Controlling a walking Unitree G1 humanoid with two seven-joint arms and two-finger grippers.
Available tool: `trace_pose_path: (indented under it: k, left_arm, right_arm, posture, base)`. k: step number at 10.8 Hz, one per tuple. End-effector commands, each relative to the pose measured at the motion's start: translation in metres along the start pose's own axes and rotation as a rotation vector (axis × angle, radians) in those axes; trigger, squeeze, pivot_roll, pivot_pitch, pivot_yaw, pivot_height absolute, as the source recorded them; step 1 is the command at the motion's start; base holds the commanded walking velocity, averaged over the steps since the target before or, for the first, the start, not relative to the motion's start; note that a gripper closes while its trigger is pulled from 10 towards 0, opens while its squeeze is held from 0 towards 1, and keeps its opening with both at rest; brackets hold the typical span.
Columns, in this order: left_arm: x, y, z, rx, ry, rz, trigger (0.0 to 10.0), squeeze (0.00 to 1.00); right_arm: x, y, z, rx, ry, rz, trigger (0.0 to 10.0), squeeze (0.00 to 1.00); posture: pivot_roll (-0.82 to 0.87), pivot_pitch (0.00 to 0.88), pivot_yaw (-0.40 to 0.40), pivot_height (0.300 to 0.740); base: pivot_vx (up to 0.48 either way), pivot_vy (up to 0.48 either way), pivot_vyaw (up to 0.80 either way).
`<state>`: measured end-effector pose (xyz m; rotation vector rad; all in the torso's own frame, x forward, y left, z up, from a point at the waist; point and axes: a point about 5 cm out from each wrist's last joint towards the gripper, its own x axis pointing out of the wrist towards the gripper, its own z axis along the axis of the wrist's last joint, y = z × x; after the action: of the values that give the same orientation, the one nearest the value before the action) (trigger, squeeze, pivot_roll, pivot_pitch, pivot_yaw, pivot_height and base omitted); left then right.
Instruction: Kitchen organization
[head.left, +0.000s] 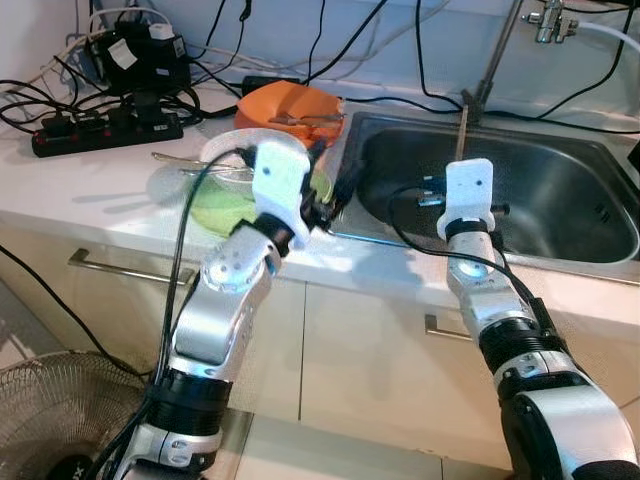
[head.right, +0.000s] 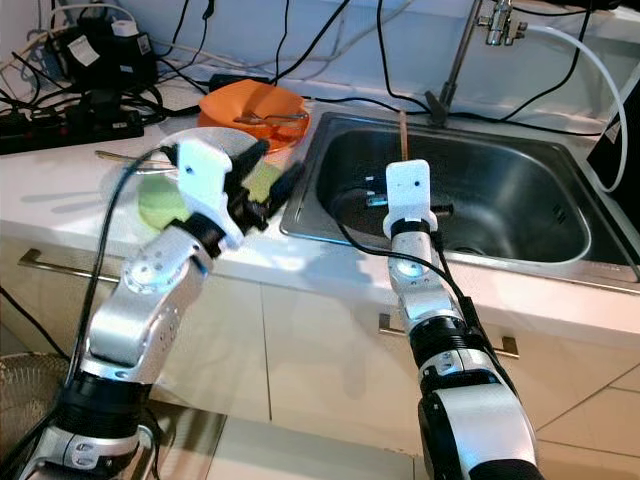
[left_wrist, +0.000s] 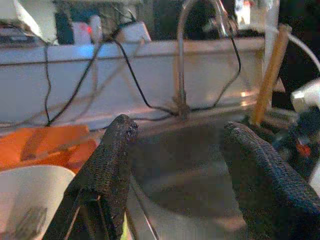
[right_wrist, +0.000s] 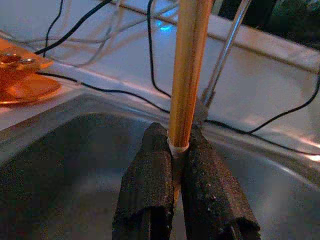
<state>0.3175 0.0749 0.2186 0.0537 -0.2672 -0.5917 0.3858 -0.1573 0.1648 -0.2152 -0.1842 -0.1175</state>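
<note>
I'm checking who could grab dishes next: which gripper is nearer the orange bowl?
Left. The left gripper hangs open beside the orange bowl, at the counter's edge of the sink. The right gripper is over the sink, clamping a wooden stick.

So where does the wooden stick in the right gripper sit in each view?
Left eye: wooden stick upright above the right gripper, over the sink.
Right eye: stick above the sink's middle.
Left wrist: slanted, near the frame's edge.
Right wrist: centred, clamped.
Shared landmark: the faucet.
</note>
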Motion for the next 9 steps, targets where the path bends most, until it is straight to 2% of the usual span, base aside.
trace_pose_path:
  k: [1,3,4,5,6,9]
  left_arm:
    - [-0.004,-0.014,-0.015,-0.007,0.076,-0.07,10.0,0.0]
    - [-0.009,-0.024,-0.028,-0.04,0.136,-0.122,10.0,0.0]
    - [-0.015,-0.031,-0.041,-0.074,0.199,-0.149,10.0,0.0]
    - [-0.02,-0.033,-0.054,-0.07,0.257,-0.148,10.0,0.0]
    - [-0.021,-0.035,-0.057,-0.071,0.281,-0.152,10.0,0.0]
    - [-0.023,-0.036,-0.061,-0.064,0.328,-0.157,10.0,0.0]
  right_arm:
    - [0.01,-0.011,0.005,0.071,0.037,-0.02,10.0,0.0]
    - [0.016,-0.013,0.006,0.081,0.075,-0.005,10.0,0.0]
    - [0.017,-0.01,0.004,0.099,0.113,0.019,10.0,0.0]
    - [0.016,-0.006,0.0,0.097,0.145,0.04,10.0,0.0]
    - [0.015,0.0,-0.005,0.108,0.189,0.071,10.0,0.0]
    - [0.01,0.008,-0.012,0.092,0.228,0.104,10.0,0.0]
  posture:
    - [0.22,0.0,-0.021,0.74]
    - [0.24,0.0,-0.028,0.74]
    - [0.24,0.0,-0.033,0.74]
    - [0.25,0.0,-0.037,0.74]
    - [0.25,0.0,-0.041,0.74]
    - [0.26,0.0,-0.041,0.74]
  base:
    - [0.0,0.0,0.0]
    - [0.0,0.0,0.0]
    - [0.0,0.0,0.0]
    - [0.0,0.0,0.0]
    - [0.0,0.0,0.0]
    - [0.0,0.0,0.0]
